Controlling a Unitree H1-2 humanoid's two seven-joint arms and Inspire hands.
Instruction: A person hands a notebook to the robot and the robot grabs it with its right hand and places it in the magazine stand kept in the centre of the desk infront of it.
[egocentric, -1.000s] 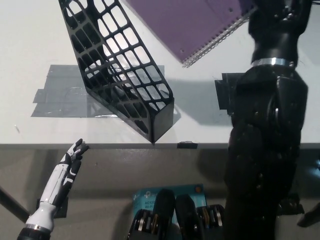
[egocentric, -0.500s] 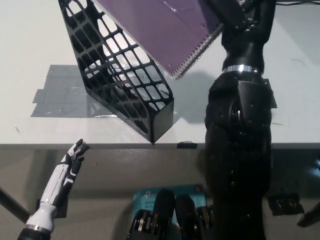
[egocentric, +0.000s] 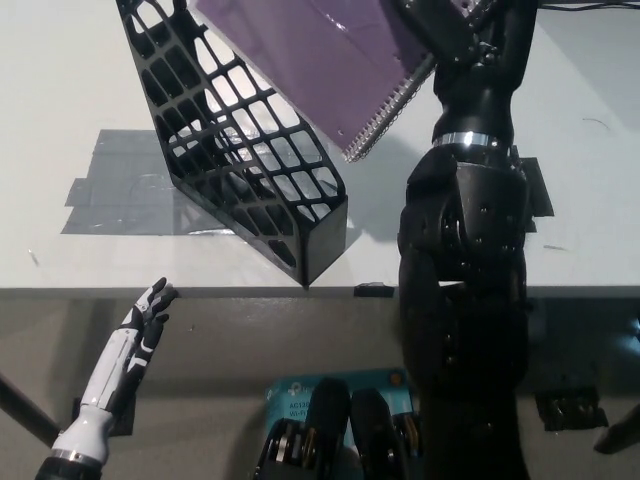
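A purple spiral-bound notebook (egocentric: 310, 60) hangs tilted over the right side of the black mesh magazine stand (egocentric: 235, 150), its lower corner just above the stand's right wall. My black right hand (egocentric: 455, 30) is shut on the notebook's upper right part at the top of the picture. My right arm rises from the bottom right across the desk edge. The stand sits on grey tape patches on the white desk (egocentric: 60, 110). My white left hand (egocentric: 145, 320) rests open below the desk's front edge at the lower left.
Grey tape (egocentric: 115, 195) marks the desk left of the stand. A small black tab (egocentric: 373, 291) sits on the desk's front edge. A blue card (egocentric: 290, 395) lies on the floor below.
My right arm has swung left, carrying the notebook from the upper right to over the stand. The left hand has not moved.
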